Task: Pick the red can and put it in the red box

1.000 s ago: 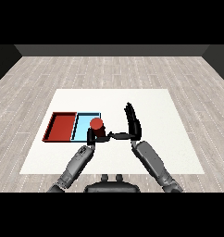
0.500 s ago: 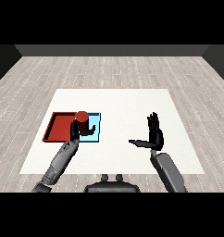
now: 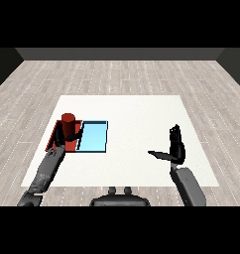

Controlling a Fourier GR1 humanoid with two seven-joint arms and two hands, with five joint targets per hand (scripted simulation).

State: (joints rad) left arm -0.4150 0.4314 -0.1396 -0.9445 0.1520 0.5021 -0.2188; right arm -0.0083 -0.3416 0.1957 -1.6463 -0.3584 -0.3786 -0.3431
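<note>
The left hand [image 3: 68,138] has its fingers curled round the red can [image 3: 68,125], which stands upright over the red tray [image 3: 56,135]; whether it touches the tray floor is hard to tell. The light blue tray [image 3: 92,136] lies just right of the red tray. Well right of it, the right hand [image 3: 176,147] hovers with fingers straight up and thumb spread sideways over the white table [image 3: 137,119].

the table [image 3: 142,124] across the middle of the frame has a smooth, matt white top. around it the floor [image 3: 122,74] looks like pale grey wood planks with a faint grain. at centre left, the red can [image 3: 68,127] is matt and evenly coloured, the light blue tray [image 3: 93,136] smooth and flat in finish. both forearms look matt grey, the hands dull black.
</note>
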